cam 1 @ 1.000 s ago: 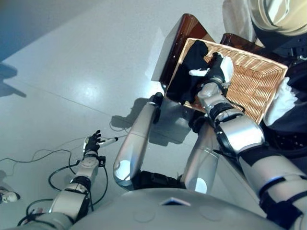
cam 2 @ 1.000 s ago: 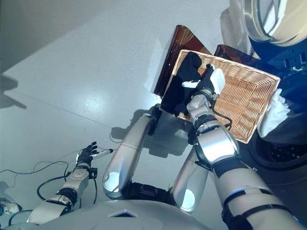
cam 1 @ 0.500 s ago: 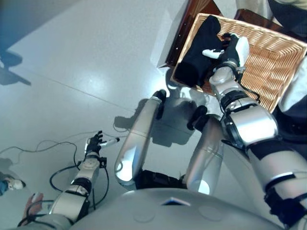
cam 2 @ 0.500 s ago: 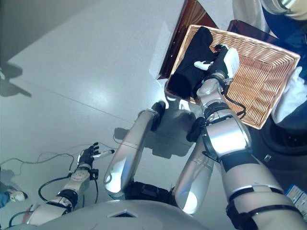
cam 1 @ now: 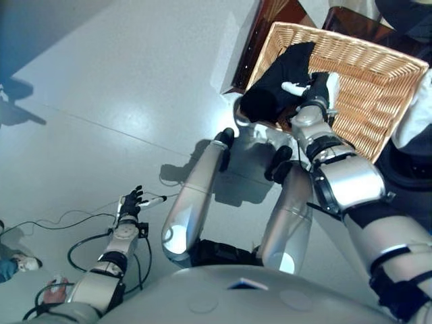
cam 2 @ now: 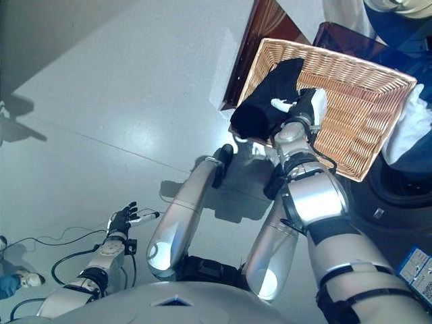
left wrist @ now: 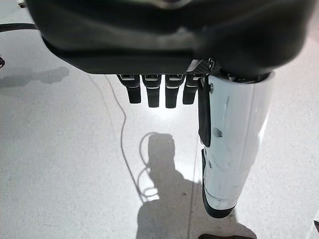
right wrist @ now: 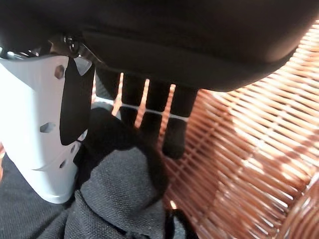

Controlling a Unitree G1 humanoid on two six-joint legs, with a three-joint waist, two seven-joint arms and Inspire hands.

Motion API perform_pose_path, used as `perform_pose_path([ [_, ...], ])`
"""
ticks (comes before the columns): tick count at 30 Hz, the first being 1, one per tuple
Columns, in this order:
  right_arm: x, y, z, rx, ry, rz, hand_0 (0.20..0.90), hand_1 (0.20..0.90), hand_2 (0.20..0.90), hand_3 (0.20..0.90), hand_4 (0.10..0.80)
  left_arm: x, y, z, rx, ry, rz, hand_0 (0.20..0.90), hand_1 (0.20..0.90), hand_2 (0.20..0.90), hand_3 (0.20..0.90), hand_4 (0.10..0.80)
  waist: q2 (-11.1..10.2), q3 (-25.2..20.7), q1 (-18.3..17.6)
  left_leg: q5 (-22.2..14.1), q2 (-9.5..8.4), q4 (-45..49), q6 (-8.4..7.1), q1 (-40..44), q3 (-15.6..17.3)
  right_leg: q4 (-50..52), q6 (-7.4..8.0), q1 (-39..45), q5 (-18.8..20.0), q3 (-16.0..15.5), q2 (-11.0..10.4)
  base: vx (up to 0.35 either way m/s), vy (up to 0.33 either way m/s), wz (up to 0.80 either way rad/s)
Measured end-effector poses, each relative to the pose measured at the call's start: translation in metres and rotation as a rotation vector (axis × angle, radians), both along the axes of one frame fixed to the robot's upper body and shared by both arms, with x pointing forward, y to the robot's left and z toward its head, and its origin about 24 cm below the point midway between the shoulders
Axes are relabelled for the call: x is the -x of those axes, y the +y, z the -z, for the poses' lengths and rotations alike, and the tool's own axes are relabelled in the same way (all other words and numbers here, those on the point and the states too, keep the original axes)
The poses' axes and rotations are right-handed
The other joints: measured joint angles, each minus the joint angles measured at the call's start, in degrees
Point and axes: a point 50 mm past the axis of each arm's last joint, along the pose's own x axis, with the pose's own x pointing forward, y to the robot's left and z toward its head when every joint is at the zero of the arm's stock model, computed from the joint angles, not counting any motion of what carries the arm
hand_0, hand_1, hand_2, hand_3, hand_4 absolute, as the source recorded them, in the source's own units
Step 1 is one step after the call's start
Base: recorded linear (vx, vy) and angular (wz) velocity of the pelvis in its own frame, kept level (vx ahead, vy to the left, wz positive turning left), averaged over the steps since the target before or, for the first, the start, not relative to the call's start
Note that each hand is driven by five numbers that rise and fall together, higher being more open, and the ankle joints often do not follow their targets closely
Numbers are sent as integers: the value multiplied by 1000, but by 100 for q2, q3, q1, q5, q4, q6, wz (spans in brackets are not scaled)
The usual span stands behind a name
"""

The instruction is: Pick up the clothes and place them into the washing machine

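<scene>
A black garment (cam 1: 273, 91) lies in the left part of a wicker basket (cam 1: 368, 54) and hangs over its near left rim. My right hand (cam 1: 316, 91) rests in the basket at the garment's right edge. In the right wrist view its fingers (right wrist: 154, 109) reach down fairly straight. A fold of the black cloth (right wrist: 114, 199) bulges between them and the white-covered thumb (right wrist: 40, 134). My left hand (cam 1: 129, 202) hangs low over the floor at the lower left. Its fingers (left wrist: 154, 92) are relaxed and hold nothing.
The basket sits on a dark brown glossy stand (cam 1: 266, 13). A white cloth (cam 2: 408, 125) hangs at the right edge beside the basket. The dark washing machine opening (cam 2: 398, 202) lies below it. A person's shoe (cam 1: 23, 263) shows at the lower left.
The camera has shifted, so the basket sits higher and further right. My right hand has stayed in about the same place, along the garment's right edge. The left hand hangs as before.
</scene>
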Motion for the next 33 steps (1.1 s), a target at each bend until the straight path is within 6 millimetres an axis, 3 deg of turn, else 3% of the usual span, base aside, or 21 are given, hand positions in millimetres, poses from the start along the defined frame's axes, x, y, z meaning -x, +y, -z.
perform_pose_path([
  [6,4,-3,6,-373,-123,130,200,200,200,200,300,-2,0,0,-1,-1,-1,900,900,900,900,800,-7,2,-16,-36,6,-65,100,110,91,-125,90,101,156,33,21,25,-2,-4],
  [12,18,-7,29,-717,-272,252,200,200,200,200,300,-2,1,0,6,0,1,900,900,900,900,800,-98,-23,-97,11,30,-448,112,641,109,-530,134,610,215,34,27,43,-9,-5],
  [16,36,-9,56,-905,-323,340,200,200,200,200,300,3,2,2,14,20,2,900,900,900,900,800,-249,-116,-175,106,31,-829,108,973,174,-929,191,907,394,27,23,65,-4,-9],
  [24,84,-28,106,-1020,-321,527,200,200,200,200,300,12,4,6,36,57,-21,900,900,900,900,800,-347,-433,-306,141,6,-1278,216,1572,299,-1398,345,1458,530,27,12,59,-6,-7],
  [33,115,-41,127,-1022,-328,599,200,200,200,200,300,27,3,13,54,105,-29,900,900,900,900,800,-355,-691,-488,219,-3,-1751,177,2212,412,-1854,363,2014,689,35,1,30,-5,-10],
])
